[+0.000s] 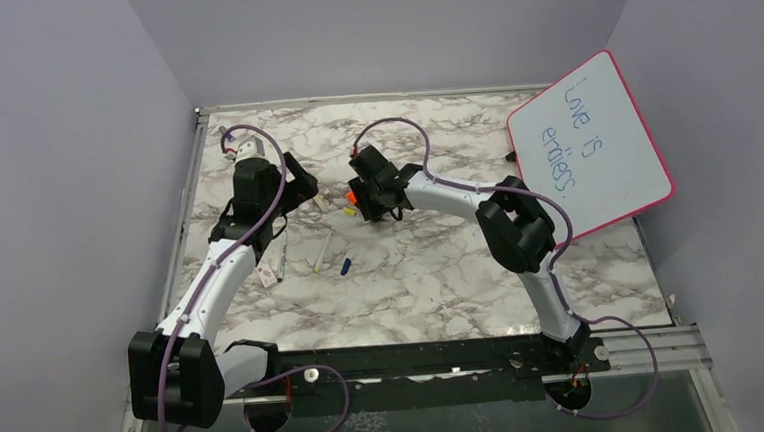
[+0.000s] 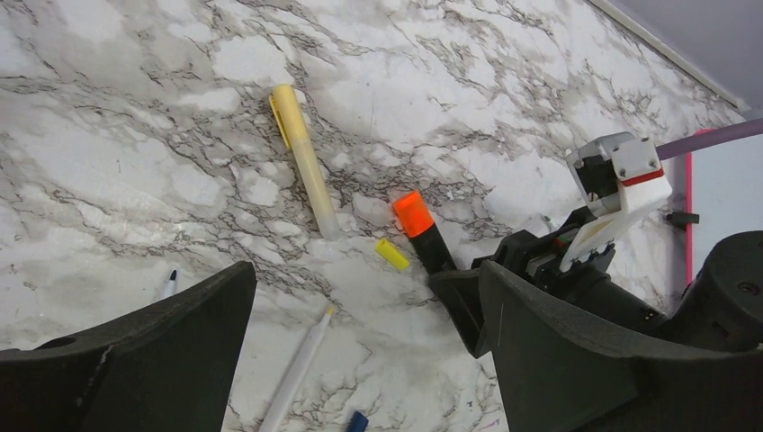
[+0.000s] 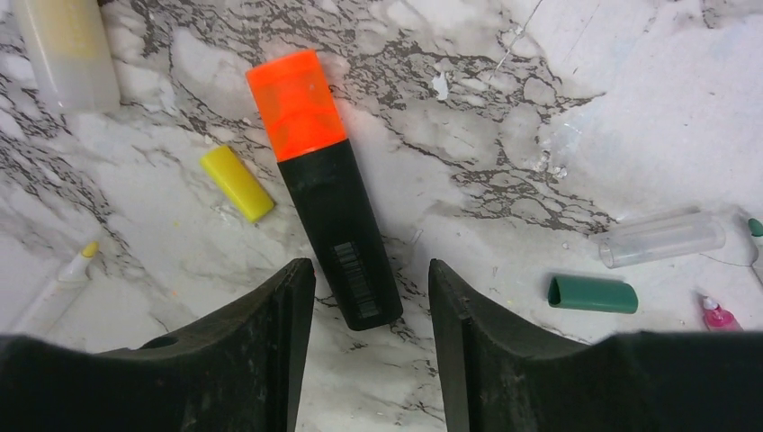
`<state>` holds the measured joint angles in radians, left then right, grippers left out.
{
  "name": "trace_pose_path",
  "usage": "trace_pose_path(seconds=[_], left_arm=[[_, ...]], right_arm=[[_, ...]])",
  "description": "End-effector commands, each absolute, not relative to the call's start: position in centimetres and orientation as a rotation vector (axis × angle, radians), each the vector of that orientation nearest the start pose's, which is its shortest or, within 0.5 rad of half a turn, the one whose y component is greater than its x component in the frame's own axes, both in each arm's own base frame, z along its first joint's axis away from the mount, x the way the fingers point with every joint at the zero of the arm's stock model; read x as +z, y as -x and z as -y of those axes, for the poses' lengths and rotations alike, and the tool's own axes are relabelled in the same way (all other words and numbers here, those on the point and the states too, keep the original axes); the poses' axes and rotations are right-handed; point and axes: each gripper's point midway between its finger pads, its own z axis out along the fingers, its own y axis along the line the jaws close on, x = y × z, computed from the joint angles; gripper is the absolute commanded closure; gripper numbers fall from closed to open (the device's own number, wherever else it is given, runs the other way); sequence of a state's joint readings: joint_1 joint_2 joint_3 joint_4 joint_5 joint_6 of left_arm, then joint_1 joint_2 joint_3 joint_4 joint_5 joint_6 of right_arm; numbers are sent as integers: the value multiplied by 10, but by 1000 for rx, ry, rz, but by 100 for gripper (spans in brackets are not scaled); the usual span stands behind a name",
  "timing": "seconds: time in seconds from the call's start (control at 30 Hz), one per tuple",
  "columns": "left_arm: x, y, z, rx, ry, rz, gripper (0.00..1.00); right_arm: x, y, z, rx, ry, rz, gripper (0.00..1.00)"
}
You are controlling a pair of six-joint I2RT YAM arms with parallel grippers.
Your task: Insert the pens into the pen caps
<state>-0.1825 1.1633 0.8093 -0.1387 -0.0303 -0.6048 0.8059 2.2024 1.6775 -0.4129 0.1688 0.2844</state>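
Both arms: white links [image 1: 212, 281], black joints [image 1: 514, 230], purple cables [image 1: 392, 122]; matte black end effector fingers [image 3: 261, 360].

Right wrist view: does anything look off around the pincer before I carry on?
No. The right pincer stands open astride the black highlighter with the orange end, a thick marker, not one of the thin pens. The yellow cap lies loose beside it, untouched. Nothing looks spilled or broken.

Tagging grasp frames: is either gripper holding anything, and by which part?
Nothing held: left gripper open, empty; right gripper open, straddling the black end of the highlighter, not clamping it.
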Motion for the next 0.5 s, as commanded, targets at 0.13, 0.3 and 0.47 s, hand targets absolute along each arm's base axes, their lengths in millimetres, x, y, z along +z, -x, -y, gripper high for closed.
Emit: trace_pose_path(seconds=[0.13,0.3,0.47], left_arm=[[157,-348,82,-435,465,-2095,8],[110,-322,98,-497,413,-2248,29],[66,-297,119,-415,310,-2416,46]], right_arm=[[70,-376,-386,366,546,-2401,43],[81,-364,-402,513,567,-2402,43],[90,-353,-417,655,564,-2398,45]])
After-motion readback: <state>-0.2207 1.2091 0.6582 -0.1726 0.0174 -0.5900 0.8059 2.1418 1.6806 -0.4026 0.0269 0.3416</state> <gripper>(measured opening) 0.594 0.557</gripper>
